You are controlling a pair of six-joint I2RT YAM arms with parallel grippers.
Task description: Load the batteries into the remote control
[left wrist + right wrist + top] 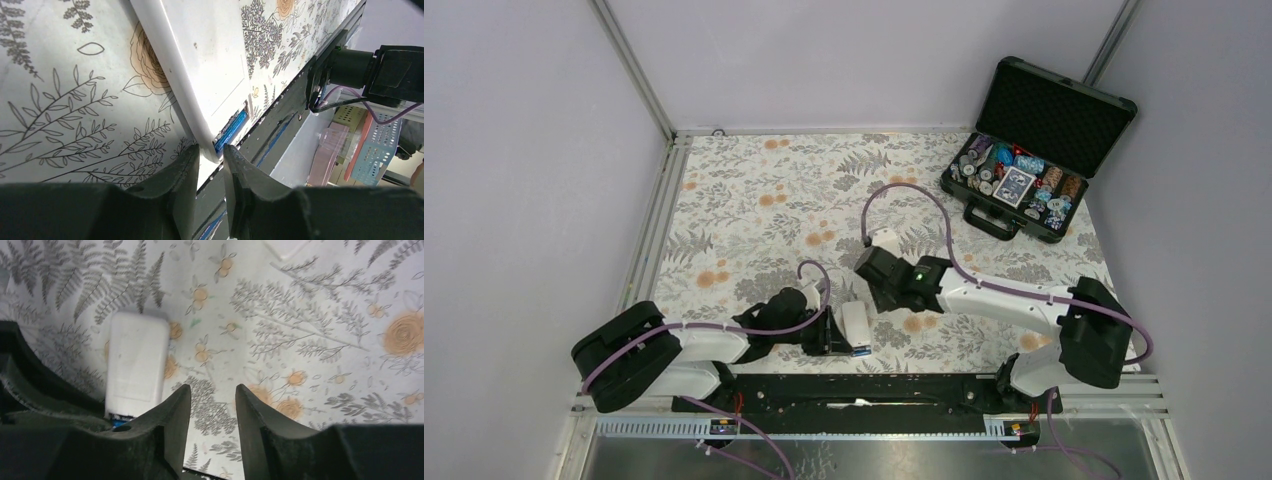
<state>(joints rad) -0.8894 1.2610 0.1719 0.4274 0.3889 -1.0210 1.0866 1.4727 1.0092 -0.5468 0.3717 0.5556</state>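
Battery (pixel 231 131) in remote control (pixel 210 60) shows clearest from left wrist; left hand (pixel 211 150) grasps its corner, right hand (pixel 213 387) released.

The floral-patterned worktop (pixel 764 200) carries, at its far right corner, an open black case (pixel 989 215), foam lid (pixel 1056 110) raised, holding coloured poker chips (pixel 977 168) and a blue card deck (pixel 1016 186).

Left pincer (pixel 211 150) clamped, right pincer (pixel 212 388) parted

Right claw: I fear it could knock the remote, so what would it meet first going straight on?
Likely the floral tablecloth beside the remote control; the right claw points past it, though depth is unclear.
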